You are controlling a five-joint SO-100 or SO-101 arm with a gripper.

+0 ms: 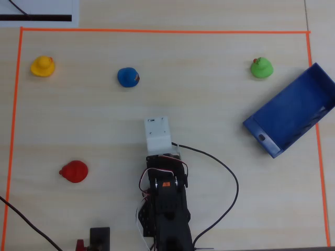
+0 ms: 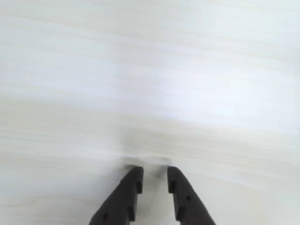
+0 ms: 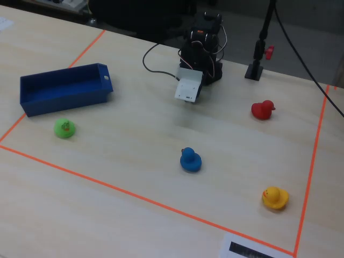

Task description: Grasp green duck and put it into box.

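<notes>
The green duck sits on the table at the upper right of the overhead view, beside the middle of the box's long side. In the fixed view it is at the left, in front of the box. The box is a dark blue empty tray, lying at an angle at the right; in the fixed view it is at the left. My arm is folded back near its base, and its white wrist housing hides the fingers from above. In the wrist view my gripper hangs over bare table, its jaws a little apart and empty.
A blue duck, a yellow duck and a red duck stand to the left of the arm. Orange tape frames the work area. A black cable loops to the right of the base. A black stand is beside the base.
</notes>
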